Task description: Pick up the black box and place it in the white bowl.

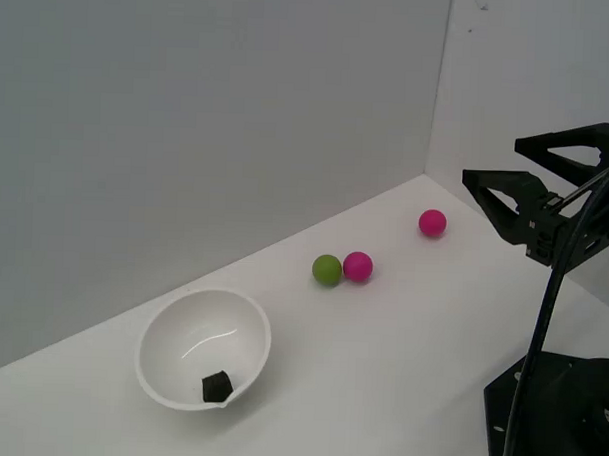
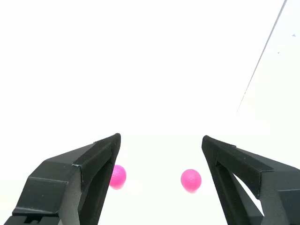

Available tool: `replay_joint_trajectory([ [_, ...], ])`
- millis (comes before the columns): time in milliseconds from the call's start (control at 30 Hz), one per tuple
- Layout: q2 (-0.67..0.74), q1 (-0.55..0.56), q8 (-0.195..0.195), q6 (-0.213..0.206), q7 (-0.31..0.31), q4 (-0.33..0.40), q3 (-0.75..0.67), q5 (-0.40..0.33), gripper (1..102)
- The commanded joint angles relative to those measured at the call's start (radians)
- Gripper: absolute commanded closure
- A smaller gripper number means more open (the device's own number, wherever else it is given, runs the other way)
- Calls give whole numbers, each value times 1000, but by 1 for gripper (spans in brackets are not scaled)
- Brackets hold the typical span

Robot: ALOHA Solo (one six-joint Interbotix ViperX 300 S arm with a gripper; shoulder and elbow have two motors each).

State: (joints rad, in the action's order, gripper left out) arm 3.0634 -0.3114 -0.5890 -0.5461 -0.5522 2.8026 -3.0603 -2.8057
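Black box: the black box (image 1: 216,387) is sitting inside the white bowl (image 1: 171,328), low against the wall nearest me, just behind the little notch in the rim.
Tool: the tool (image 1: 508,185) is hanging in the air at the exterior view's right with its jaws standing wide apart and nothing between them.
Direction: from the tool, the box is lying well away toward the exterior view's left and nearer to me (the whole counter (image 1: 400,351) is stretching between them).
Task state: I am judging the placing as done, so no reach looks called for.
Bystanders: a green ball (image 1: 327,270) is touching a pink ball (image 1: 358,266); another pink ball (image 1: 432,222) is sitting farther back.
Hidden: the wrist view is showing only two pink balls, neither bowl nor box.
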Motion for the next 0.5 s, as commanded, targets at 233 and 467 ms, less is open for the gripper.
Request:
replay_joint_trajectory([
  [233,2,-11,11,6,9,0,-6,9,3],
  [467,-2,-11,12,8,9,-2,-6,11,3],
])
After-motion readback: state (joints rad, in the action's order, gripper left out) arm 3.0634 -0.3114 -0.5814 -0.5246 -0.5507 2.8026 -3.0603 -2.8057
